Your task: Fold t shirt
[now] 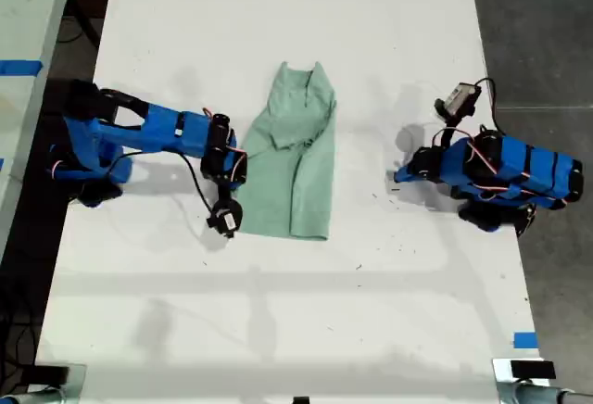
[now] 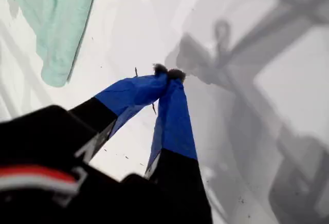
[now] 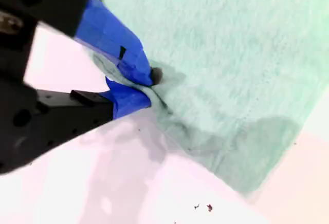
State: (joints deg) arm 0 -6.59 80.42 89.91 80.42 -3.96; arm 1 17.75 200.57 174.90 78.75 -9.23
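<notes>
The t shirt (image 1: 296, 163) is pale mint green and lies lengthwise in the middle of the white table (image 1: 278, 330), partly folded, with a crease across its upper half. At the shirt's near corner on the exterior view's left, my second gripper (image 1: 225, 222) is shut, and the second wrist view shows a bunched fold of the t shirt (image 3: 231, 54) pinched between my second gripper's (image 3: 150, 82) blue fingertips. My first gripper (image 1: 400, 177) sits apart from the cloth on the exterior view's right. Its jaws are shut and hold nothing, my first gripper (image 2: 167, 73) over bare table with the t shirt (image 2: 51, 23) some way off.
Blue tape marks sit on the neighbouring surface at the exterior view's left (image 1: 18, 68) and near the table's lower right corner (image 1: 525, 340) in that view. A small camera module (image 1: 459, 98) and wires stand above the first arm. Dark floor borders the table at the exterior view's right.
</notes>
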